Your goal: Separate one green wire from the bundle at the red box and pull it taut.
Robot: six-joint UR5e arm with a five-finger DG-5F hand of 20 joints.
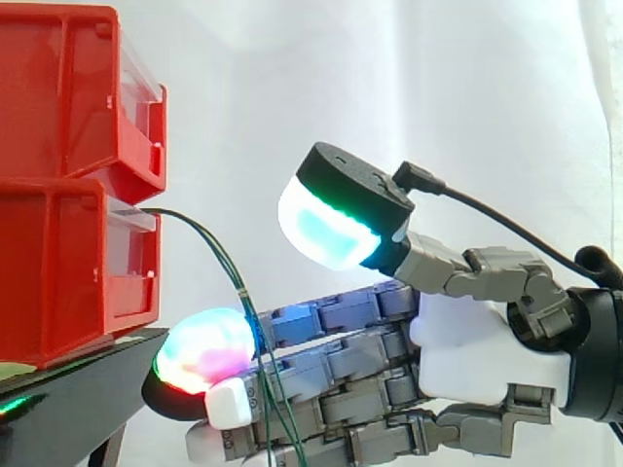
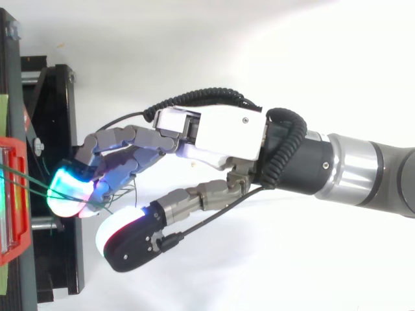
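Hand (image 2: 227, 133) w/ white palm, grey segmented fingers, glowing cyan-magenta pads (image 1: 326, 229), black & silver arm (image 2: 363, 172)

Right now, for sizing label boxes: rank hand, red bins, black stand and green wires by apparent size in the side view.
1. hand (possibly nearer the camera)
2. red bins
3. black stand
4. green wires

The red bins (image 1: 58, 243) look like glossy plastic, the black stand (image 1: 78, 389) shiny. The curtain (image 1: 467, 88) is matt cloth; the green wires (image 1: 226, 263) seem smooth-coated.
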